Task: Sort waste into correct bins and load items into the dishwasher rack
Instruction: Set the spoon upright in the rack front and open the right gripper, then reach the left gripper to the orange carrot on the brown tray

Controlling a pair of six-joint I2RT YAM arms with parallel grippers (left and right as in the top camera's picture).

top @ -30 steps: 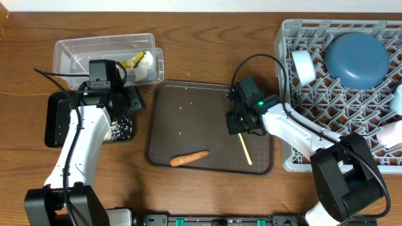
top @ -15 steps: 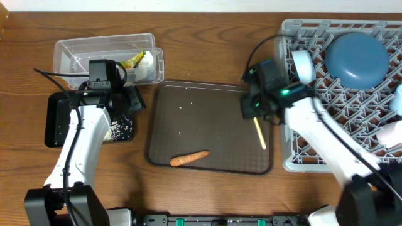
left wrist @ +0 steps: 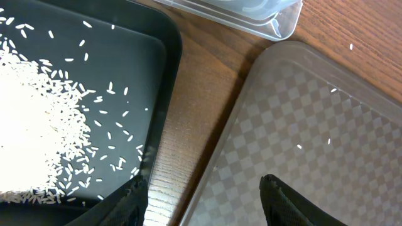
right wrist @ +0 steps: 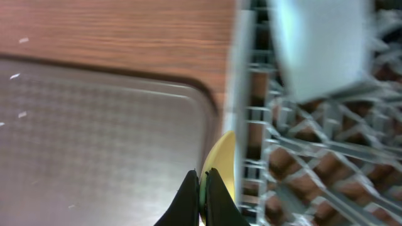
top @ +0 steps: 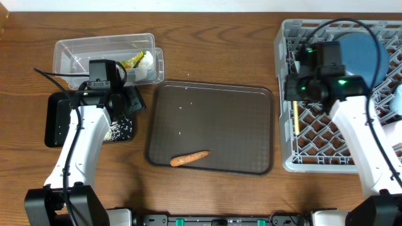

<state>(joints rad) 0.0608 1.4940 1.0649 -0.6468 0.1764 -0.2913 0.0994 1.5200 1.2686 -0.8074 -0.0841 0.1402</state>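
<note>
My right gripper (top: pixel 294 94) (right wrist: pixel 202 179) is shut on the cream spoon (top: pixel 294 122) (right wrist: pixel 221 166), which hangs over the left rim of the grey dishwasher rack (top: pixel 282 160) (right wrist: pixel 242 113). Part of the dark-blue plate (top: pixel 367 53) shows in the rack behind the arm. A white cup (right wrist: pixel 320 50) stands in the rack just ahead of the spoon. The orange carrot (top: pixel 190 158) lies on the brown tray (top: pixel 213 113). My left gripper (top: pixel 129 102) (left wrist: pixel 204 188) is open and holds nothing, above the gap between the black tray (top: pixel 59 119) (left wrist: pixel 160 50) and the brown tray (left wrist: pixel 314 125).
White rice (top: pixel 120 130) (left wrist: pixel 38 125) is piled in the black tray, and a few grains lie on the brown tray. The clear tub (top: pixel 81 53) (left wrist: pixel 251 12) at the back left holds tissue and a yellow-green wrapper (top: pixel 135 61). A light-blue bowl (top: pixel 397 100) sits at the rack's right edge.
My right arm has swung right from the brown tray to the rack's left rim, carrying the spoon with it. The left arm and the carrot have not moved.
</note>
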